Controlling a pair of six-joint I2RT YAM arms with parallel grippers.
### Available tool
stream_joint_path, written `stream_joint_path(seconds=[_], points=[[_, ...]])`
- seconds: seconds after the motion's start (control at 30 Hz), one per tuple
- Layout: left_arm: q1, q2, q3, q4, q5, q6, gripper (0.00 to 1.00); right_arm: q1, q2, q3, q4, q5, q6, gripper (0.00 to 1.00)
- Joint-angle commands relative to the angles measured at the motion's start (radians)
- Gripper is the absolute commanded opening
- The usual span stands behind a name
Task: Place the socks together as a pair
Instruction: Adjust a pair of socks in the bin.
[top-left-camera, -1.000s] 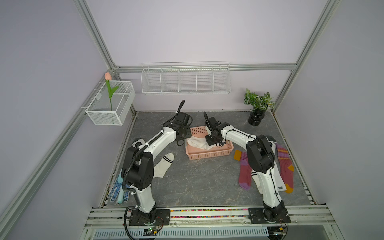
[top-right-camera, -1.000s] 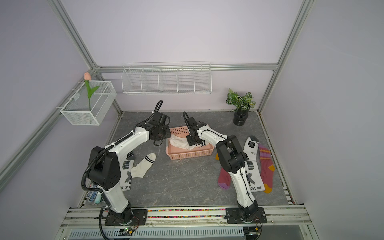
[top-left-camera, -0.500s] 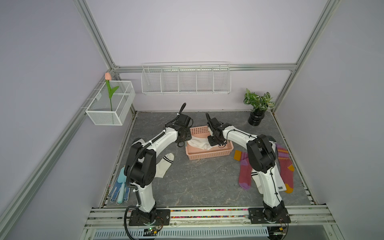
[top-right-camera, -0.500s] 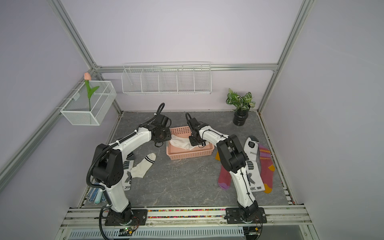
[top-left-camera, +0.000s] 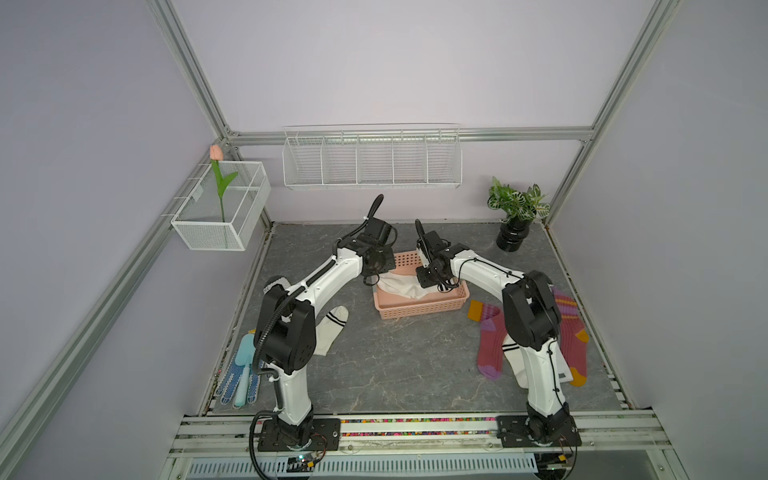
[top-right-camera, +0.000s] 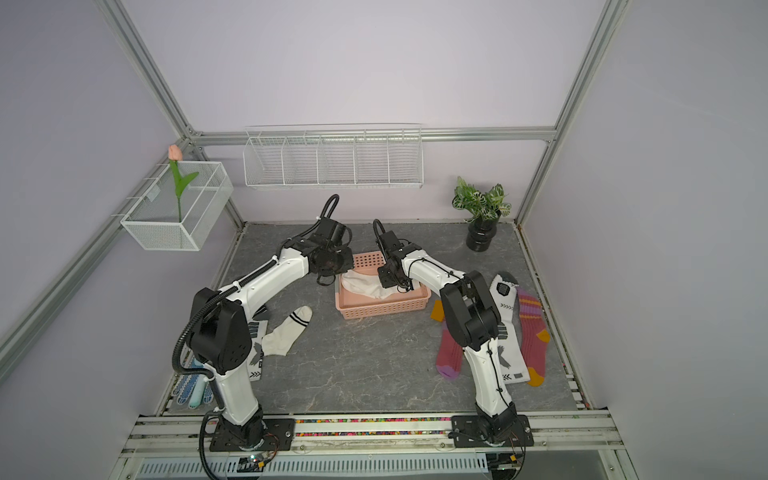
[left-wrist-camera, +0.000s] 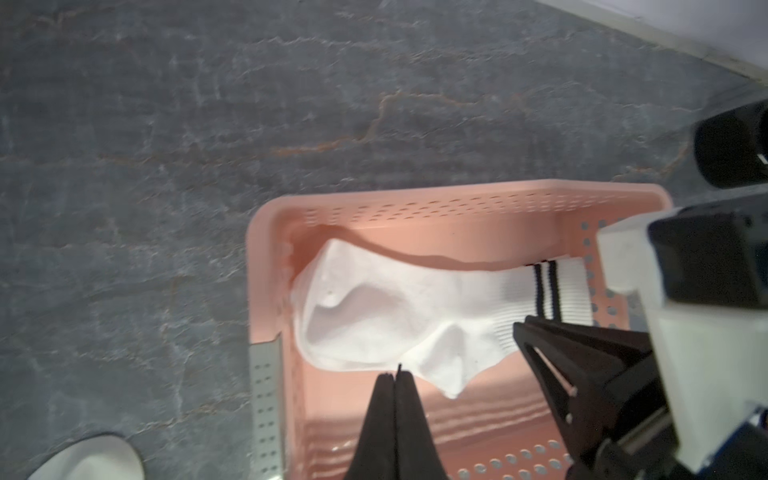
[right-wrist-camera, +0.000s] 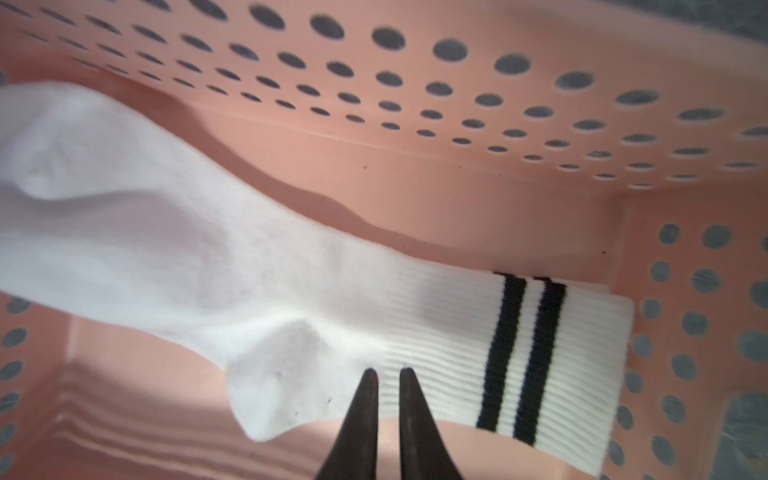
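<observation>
A white sock with two black cuff stripes lies in the pink basket. My left gripper hangs just over the sock's foot, shut with nothing between its fingers. My right gripper hovers over the ribbed ankle with only a thin slit between its tips, and nothing is pinched. A matching striped sock lies on the floor left of the basket. Two maroon socks and a white sports sock lie at the right, and another sports sock lies by the left arm.
A blue dotted glove and a light blue trowel lie at the front left edge. A potted plant stands at the back right. A wire shelf and a mesh box hang on the walls.
My left gripper has closed from partly open while staying over the basket's left end. The right gripper has hardly moved.
</observation>
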Motion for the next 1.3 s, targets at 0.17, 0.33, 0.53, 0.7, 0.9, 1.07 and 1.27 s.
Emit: stream_joint_path(seconds=[0.17,0.33,0.53,0.7,0.9,1.07,1.27], points=[[-0.013,0.139,0.041,-0.101,-0.100,0.001,0.00,-0.042,-0.226,-0.208,0.088,0.010,0.067,0.15],[-0.013,0.208,0.056,-0.094,-0.092,-0.002,0.00,-0.045,-0.377,-0.357,0.152,-0.015,0.099,0.16],[-0.012,0.252,0.064,-0.108,-0.168,-0.003,0.00,-0.037,-0.525,-0.501,0.178,-0.053,0.133,0.16],[-0.011,0.300,0.075,-0.141,-0.187,-0.023,0.00,-0.020,-0.602,-0.592,0.181,-0.070,0.153,0.16],[-0.016,0.281,0.013,-0.131,-0.201,-0.019,0.00,0.015,-0.636,-0.662,0.180,-0.081,0.166,0.16],[-0.025,0.277,0.055,-0.148,-0.181,0.000,0.00,0.029,-0.648,-0.702,0.198,-0.073,0.179,0.15],[-0.081,0.337,0.177,-0.219,-0.232,0.030,0.00,0.030,-0.671,-0.734,0.219,-0.066,0.196,0.16]])
